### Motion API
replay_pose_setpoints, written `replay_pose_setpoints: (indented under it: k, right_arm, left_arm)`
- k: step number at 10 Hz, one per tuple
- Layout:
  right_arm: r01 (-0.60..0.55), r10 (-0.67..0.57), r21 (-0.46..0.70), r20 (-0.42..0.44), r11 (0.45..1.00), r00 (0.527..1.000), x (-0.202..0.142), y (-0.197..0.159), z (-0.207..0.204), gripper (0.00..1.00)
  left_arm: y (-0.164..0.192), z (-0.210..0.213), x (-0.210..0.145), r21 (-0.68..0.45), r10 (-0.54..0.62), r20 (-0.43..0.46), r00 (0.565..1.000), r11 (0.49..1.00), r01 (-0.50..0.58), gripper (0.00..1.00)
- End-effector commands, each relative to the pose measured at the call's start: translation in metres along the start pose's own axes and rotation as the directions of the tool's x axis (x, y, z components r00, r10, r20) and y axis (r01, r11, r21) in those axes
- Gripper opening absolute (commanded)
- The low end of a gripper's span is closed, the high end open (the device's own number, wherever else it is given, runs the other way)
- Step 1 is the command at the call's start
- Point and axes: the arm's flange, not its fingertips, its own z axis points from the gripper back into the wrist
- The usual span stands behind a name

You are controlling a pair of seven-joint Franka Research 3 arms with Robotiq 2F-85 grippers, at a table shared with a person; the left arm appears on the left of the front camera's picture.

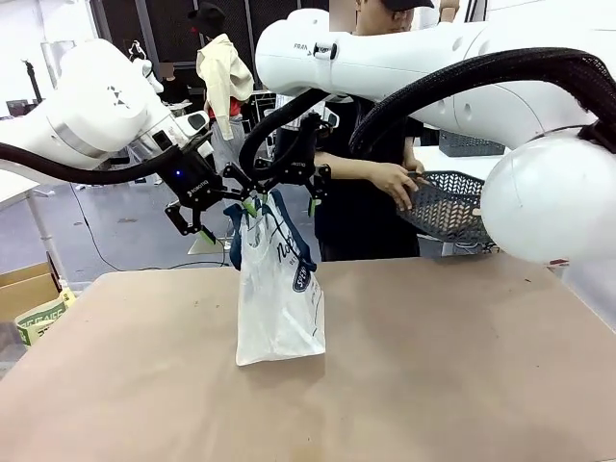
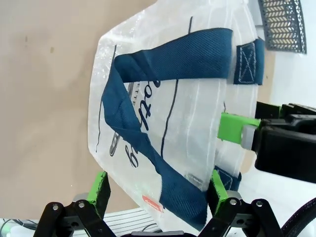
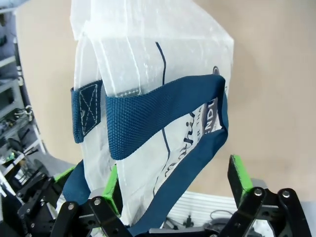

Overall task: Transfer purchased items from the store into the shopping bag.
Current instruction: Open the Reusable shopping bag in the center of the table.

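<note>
The shopping bag [image 1: 279,298] stands upright on the brown table [image 1: 433,366], translucent white with navy handles and a dark oval logo. My left gripper [image 1: 229,219] is at the bag's top from the left and my right gripper [image 1: 284,197] from the right. In the left wrist view the bag [image 2: 163,98] lies between the wide-spread jaws of the left gripper [image 2: 158,190]. In the right wrist view a navy handle [image 3: 163,113] and the bag wall [image 3: 148,59] pass between the spread jaws of the right gripper [image 3: 177,180]. Both stand open. The purchased items are hidden.
A person stands at the far side with a hand [image 1: 397,183] at a dark grey lattice basket [image 1: 448,207]. A cardboard box [image 1: 24,289] sits off the table's left edge. The right arm's large white links [image 1: 539,192] cover the right side of the front view.
</note>
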Motion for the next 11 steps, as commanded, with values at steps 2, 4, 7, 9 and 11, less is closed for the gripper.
replay_pose_setpoints:
  k: [2, 4, 7, 9, 11]
  right_arm:
    - [0.0, 0.0, 0.0, 0.0, 1.0, 1.0, 0.0, 0.0, 0.0, 1.0]
    - [-0.001, 0.001, -0.004, -0.006, 1.0, 1.0, 0.0, -0.001, -0.003, 1.0]
    - [-0.018, 0.018, 0.038, -0.005, 0.999, 1.0, -0.009, -0.006, -0.008, 0.42]
    - [-0.02, 0.02, 0.041, -0.008, 0.999, 1.0, -0.013, -0.01, -0.013, 0.04]
    - [-0.026, 0.027, 0.049, -0.004, 0.998, 1.0, -0.022, -0.014, -0.017, 0.0]
  left_arm:
    - [0.003, 0.001, 0.006, -0.003, 0.002, -0.008, 1.0, 1.0, -0.002, 1.0]
    - [0.001, -0.003, 0.001, 0.001, 0.003, -0.005, 1.0, 1.0, -0.003, 1.0]
    - [0.002, -0.005, -0.004, 0.003, 0.008, -0.009, 1.0, 1.0, -0.008, 0.44]
    - [0.003, -0.007, -0.006, -0.006, 0.012, -0.018, 1.0, 1.0, -0.012, 0.05]
    - [0.003, -0.009, -0.011, -0.008, 0.01, -0.036, 0.999, 1.0, -0.011, 0.0]
